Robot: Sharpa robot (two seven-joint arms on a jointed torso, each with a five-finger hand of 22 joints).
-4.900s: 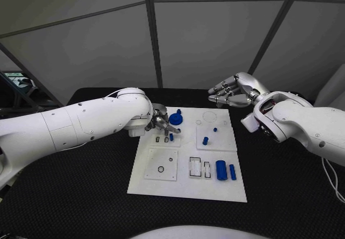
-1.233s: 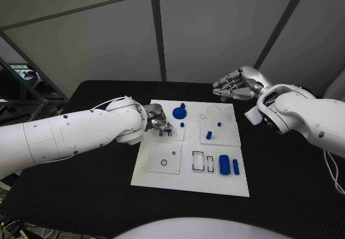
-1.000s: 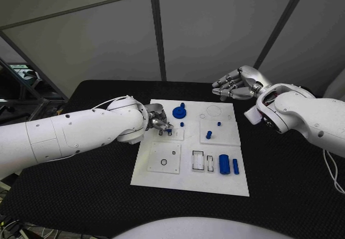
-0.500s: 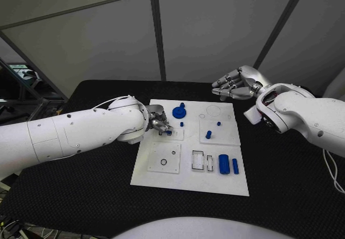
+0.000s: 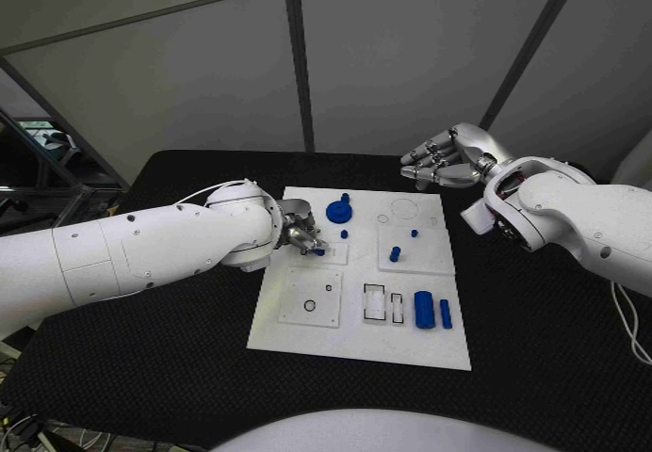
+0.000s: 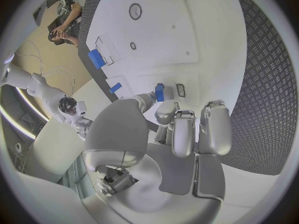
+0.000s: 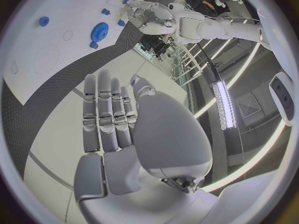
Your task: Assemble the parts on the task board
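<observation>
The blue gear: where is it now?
In the head view the gear sits at the board's far edge, just beyond the left hand.

The robot's silver left hand (image 5: 301,235) crowds the white task board's (image 5: 356,347) far-left corner by the blue gear-shaped part (image 5: 337,212); the board's near strip lies open to approach.

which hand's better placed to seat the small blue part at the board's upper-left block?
Left, likely. The left hand is over the task board and pinches a small blue part beside a slot. The right hand hangs beyond the board's far edge, holding nothing.
</observation>
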